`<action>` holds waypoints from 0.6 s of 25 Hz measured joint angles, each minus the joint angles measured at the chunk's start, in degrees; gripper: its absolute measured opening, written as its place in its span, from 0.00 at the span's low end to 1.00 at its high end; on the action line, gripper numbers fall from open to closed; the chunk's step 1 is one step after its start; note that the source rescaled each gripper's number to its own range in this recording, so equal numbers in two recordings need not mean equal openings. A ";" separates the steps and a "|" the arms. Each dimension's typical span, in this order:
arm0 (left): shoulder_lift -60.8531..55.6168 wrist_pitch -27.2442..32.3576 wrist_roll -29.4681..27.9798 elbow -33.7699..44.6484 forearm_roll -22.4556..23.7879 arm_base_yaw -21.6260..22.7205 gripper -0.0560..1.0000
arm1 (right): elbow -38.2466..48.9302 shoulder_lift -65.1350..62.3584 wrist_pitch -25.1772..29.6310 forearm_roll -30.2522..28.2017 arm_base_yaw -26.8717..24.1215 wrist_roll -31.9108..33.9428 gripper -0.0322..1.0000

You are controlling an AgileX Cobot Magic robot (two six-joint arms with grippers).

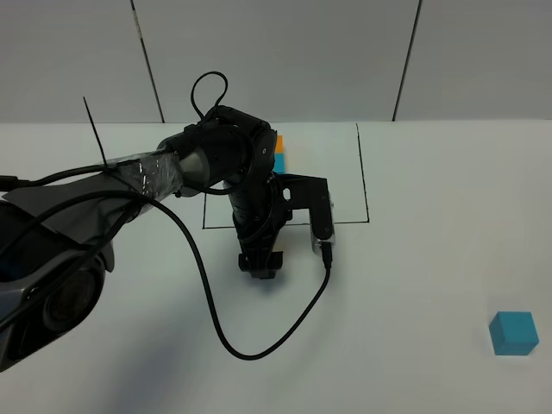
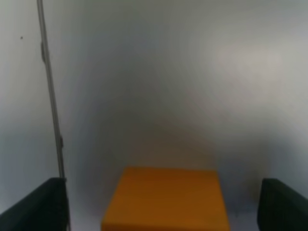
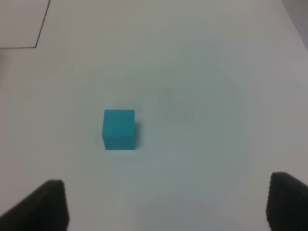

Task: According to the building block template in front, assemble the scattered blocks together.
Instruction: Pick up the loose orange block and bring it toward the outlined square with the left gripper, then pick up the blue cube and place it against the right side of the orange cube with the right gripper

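The template, a small orange cube (image 1: 279, 141) joined to a teal one (image 1: 279, 162), lies inside a black-lined rectangle (image 1: 366, 172) at the back and is partly hidden by my left arm. My left gripper (image 1: 259, 264) points down just in front of the rectangle. In the left wrist view the gripper (image 2: 162, 211) is open, with the loose orange cube (image 2: 166, 192) between its fingers (image 2: 38, 207), apart from both. The loose teal cube (image 1: 514, 333) sits at the front right. In the right wrist view my right gripper (image 3: 166, 211) is open and empty, short of the teal cube (image 3: 119, 129).
The left arm's black cable (image 1: 216, 319) loops over the white table (image 1: 414, 285) in front of the gripper. A black frame line (image 2: 50, 96) runs beside the left finger. The rectangle's corner (image 3: 41, 29) shows far from the teal cube.
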 joint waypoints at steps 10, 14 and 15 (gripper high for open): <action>-5.25 3.94 -0.77 0.00 0.00 -0.06 1.00 | 0.00 0.00 0.00 0.00 0.00 0.00 0.71; -9.27 5.55 -9.97 0.00 0.50 0.20 0.98 | 0.00 0.00 0.00 0.00 0.00 0.00 0.71; -10.30 5.68 -13.65 0.00 1.07 0.59 0.96 | 0.00 0.00 0.00 0.00 0.00 0.00 0.71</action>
